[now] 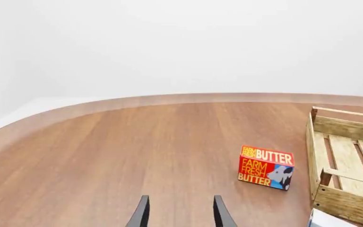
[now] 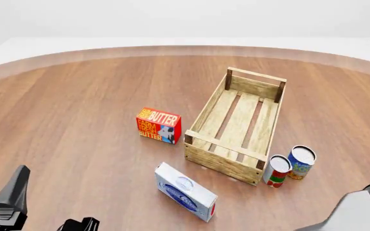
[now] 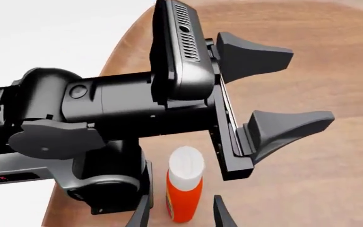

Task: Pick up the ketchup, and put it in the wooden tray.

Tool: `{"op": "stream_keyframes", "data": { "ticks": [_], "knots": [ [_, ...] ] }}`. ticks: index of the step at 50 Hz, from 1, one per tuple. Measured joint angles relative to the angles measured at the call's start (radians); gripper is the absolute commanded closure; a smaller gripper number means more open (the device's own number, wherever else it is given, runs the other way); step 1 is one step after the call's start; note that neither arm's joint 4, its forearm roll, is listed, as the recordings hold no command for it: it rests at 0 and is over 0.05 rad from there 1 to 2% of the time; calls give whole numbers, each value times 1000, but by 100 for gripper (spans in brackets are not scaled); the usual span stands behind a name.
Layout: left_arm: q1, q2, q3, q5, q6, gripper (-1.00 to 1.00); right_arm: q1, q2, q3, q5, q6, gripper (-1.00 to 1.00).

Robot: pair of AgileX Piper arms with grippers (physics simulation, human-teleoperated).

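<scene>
Ketchup (image 3: 185, 189) stands upright just ahead of the right gripper (image 3: 180, 213), jaws apart and empty, left gripper (image 3: 282, 90) also spread and looming right beside it, so a careless reach risks bumping arms or tipping the bottle, wooden tray (image 2: 236, 127) well off.
</scene>
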Motion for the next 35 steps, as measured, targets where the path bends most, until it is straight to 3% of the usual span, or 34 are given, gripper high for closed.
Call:
{"op": "stream_keyframes", "data": {
  "ticks": [35],
  "knots": [
    [0, 0, 0, 0, 0, -100, -7, 173, -59, -50, 28, -100]
  ]
}}
